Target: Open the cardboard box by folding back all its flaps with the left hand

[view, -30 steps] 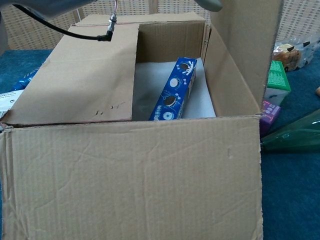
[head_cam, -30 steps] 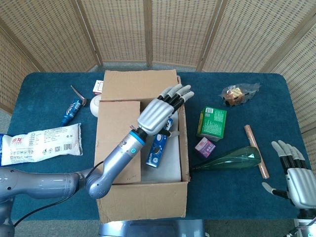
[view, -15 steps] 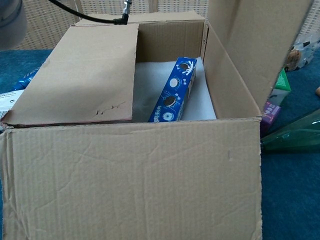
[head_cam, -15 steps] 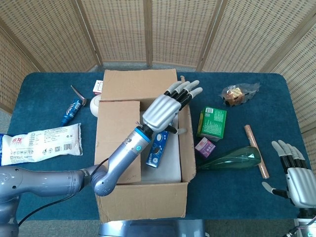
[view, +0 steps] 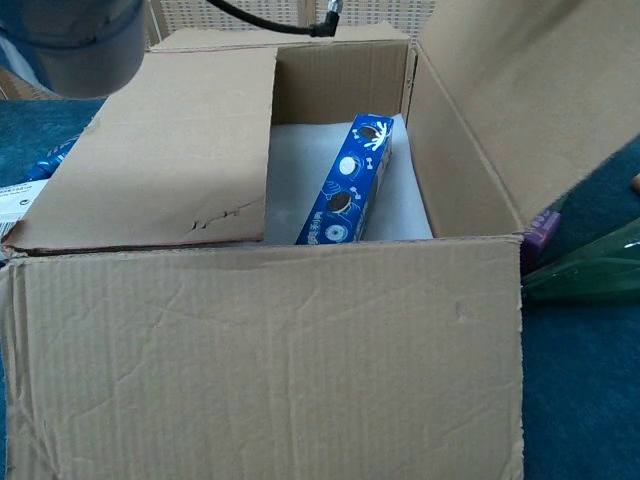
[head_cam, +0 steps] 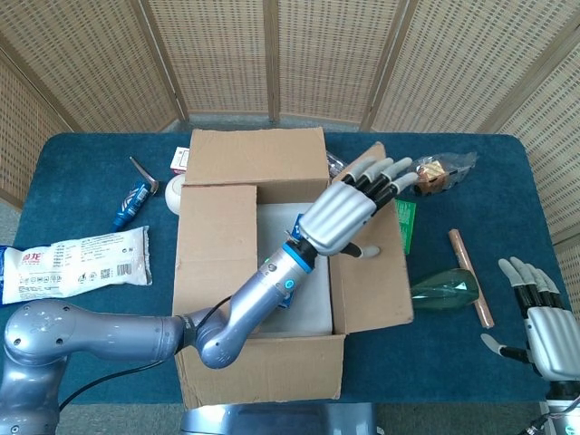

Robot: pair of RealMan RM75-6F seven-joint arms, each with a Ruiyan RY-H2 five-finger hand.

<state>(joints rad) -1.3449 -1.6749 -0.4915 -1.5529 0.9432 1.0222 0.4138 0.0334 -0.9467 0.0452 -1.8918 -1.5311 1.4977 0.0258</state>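
The cardboard box [head_cam: 263,367] sits mid-table. Its back flap [head_cam: 258,154] is folded back, and its left flap [head_cam: 213,254] still lies flat over the left half. My left hand [head_cam: 349,213], fingers stretched out and holding nothing, presses on the right flap [head_cam: 372,272], which leans outward over the table. In the chest view that flap [view: 520,100] tilts away to the right, the left flap [view: 150,150] covers its side, and a blue cookie box [view: 345,180] lies inside on white padding. My right hand [head_cam: 544,326] rests open at the lower right.
Right of the box lie a green carton [head_cam: 405,222], partly under the flap, a green bottle [head_cam: 444,288], a brown stick [head_cam: 471,276] and a snack bag [head_cam: 439,172]. To the left are a white packet [head_cam: 77,263] and a blue tube [head_cam: 133,204].
My left hand has swept right, pushing the right flap from upright to leaning outward over the green carton and purple box. The right hand has not moved.
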